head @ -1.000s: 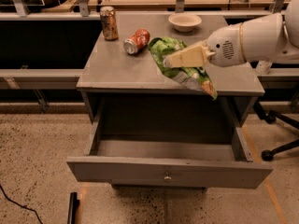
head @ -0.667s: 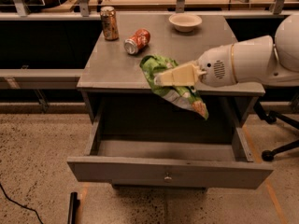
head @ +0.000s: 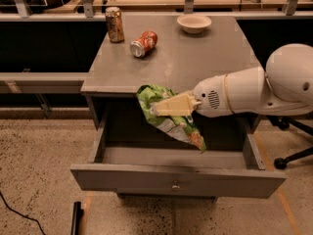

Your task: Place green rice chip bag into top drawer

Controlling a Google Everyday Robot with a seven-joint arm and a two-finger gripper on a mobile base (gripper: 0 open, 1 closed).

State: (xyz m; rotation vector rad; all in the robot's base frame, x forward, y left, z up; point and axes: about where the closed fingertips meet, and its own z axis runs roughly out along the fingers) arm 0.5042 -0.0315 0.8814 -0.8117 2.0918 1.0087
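Observation:
The green rice chip bag (head: 168,116) is a crinkled green foil bag. It hangs in the air in front of the cabinet's top edge, above the open top drawer (head: 176,177). My gripper (head: 156,107) is shut on the bag's upper part, its cream fingers (head: 173,105) pointing left from the white arm (head: 254,89) that reaches in from the right. The drawer is pulled out, grey, with a small round knob (head: 175,185) on its front panel. Its inside looks bare.
On the grey cabinet top (head: 195,58) a red-orange soda can (head: 143,43) lies on its side, a brown can (head: 115,24) stands at the back left, and a white bowl (head: 194,23) sits at the back. A chair base (head: 291,155) is at the right.
My gripper has carried the bag left and down, off the cabinet top to a spot over the open drawer. The drawer and cans have not moved.

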